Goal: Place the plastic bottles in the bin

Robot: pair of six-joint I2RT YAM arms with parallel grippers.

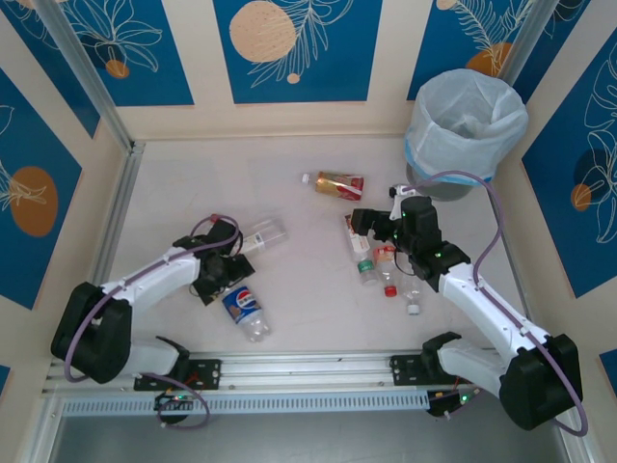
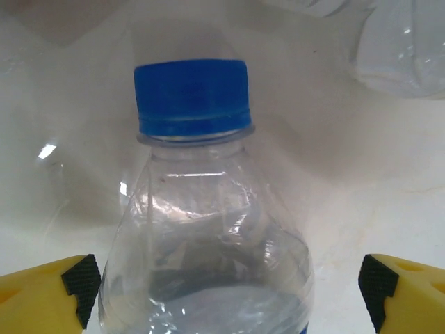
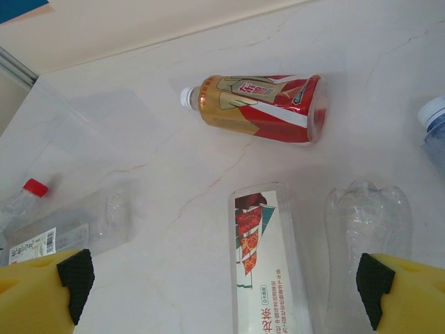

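Left gripper [image 2: 228, 291]: jaws wide, nothing clamped; yellow fingers with black pads [image 2: 80, 289] sit at the 2 lower corners of the wrist view.
Between its fingers: blue-capped bottle [image 2: 201, 209], clear with a crumpled wall, cap pointing away from the wrist. The pad on the view's left is just beside the wall; the other stands apart, with bare table between.
Beyond it: blurred clear bottle [image 2: 400, 49], upper right of the same view.
Left arm from above: wrist low over the table [image 1: 193, 183], between a pale bottle [image 1: 262, 234] and a blue-labelled bottle [image 1: 243, 305], both lying flat. Cannot tell whether the blue-labelled one is the bottle between the fingers.
Right gripper [image 3: 226, 278]: jaws wide, holding nothing.
Between its fingers: red-and-white-labelled bottle [image 3: 264, 257] on its side, and just beside it the ribbed base of a clear bottle [image 3: 368, 223].
Ahead of it: gold-and-red bottle [image 3: 261, 108], white cap, on its side, apart from the others.
To the sides: red-capped bottle [image 3: 42, 223] at the view's left; white-capped bottle [image 3: 434, 122] at its right edge.
Bin [image 1: 429, 145]: round, lined with a pale bag, upright in the table's far right corner, beyond the right gripper and well apart from the left one.
Bottles overall: those seen from above lie on the table, outside the bin.
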